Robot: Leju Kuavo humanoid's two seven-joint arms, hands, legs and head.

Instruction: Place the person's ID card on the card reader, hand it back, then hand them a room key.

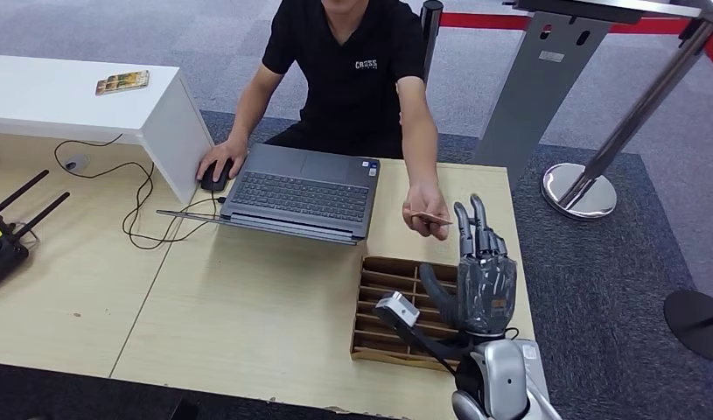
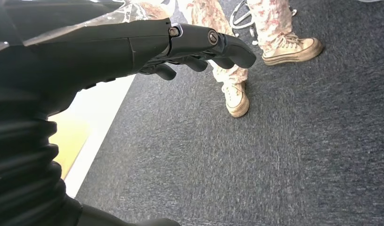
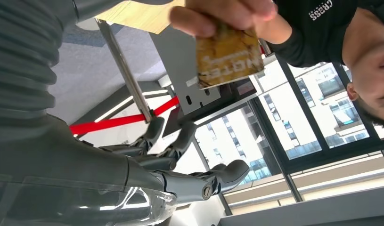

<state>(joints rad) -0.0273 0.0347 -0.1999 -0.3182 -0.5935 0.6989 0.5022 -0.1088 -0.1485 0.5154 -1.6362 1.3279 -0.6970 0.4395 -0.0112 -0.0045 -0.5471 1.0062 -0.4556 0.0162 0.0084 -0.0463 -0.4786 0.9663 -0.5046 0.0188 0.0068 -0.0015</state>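
My right hand [image 1: 482, 280] raised, fingers spread, empty. Person's hand [image 1: 425, 213] offers thin golden-brown printed card [image 3: 229, 55] just beside fingertips. Should pinch card's free edge gently.

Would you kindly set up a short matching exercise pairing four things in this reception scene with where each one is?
Things:
1. card
2. laptop
3. right hand
4. mouse

Places:
A. raised above the slotted wooden tray
B. under the person's hand beside the laptop
C. held out in the person's fingers
D. open on the table in front of the person

Pairs: 1-C, 2-D, 3-A, 4-B
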